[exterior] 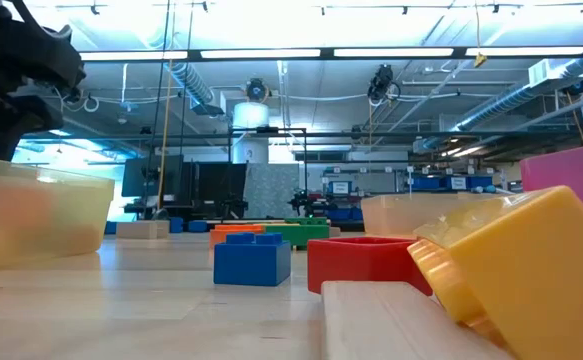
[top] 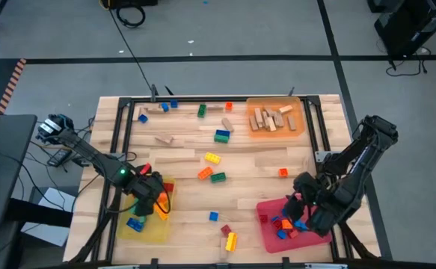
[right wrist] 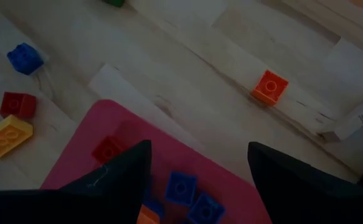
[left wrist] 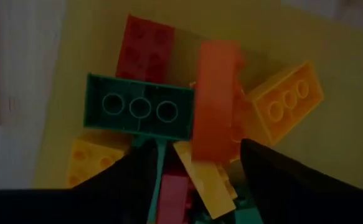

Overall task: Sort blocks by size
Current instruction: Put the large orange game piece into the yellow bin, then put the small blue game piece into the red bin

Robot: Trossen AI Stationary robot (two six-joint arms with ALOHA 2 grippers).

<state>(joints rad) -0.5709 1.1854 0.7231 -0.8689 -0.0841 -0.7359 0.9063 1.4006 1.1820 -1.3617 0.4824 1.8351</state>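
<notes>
My left gripper (top: 158,200) hovers open over the yellow tray (top: 137,230) at the near left. In its wrist view (left wrist: 197,155) an orange brick (left wrist: 215,99) shows lengthwise between the fingertips, narrower than the gap, above a pile with a green brick (left wrist: 141,112), a red one (left wrist: 147,40) and a yellow one (left wrist: 287,102). My right gripper (top: 298,203) hovers open and empty (right wrist: 197,155) over the far edge of the pink tray (right wrist: 122,121), which holds small blue bricks (right wrist: 181,186) and red ones.
Loose bricks lie on the table between the trays: a small orange one (right wrist: 269,87), blue (right wrist: 24,57), red (right wrist: 18,104) and yellow (right wrist: 5,135) ones, and more mid-table (top: 213,158). The orange tray (top: 252,104) at the far right holds tan wooden pieces (top: 271,118).
</notes>
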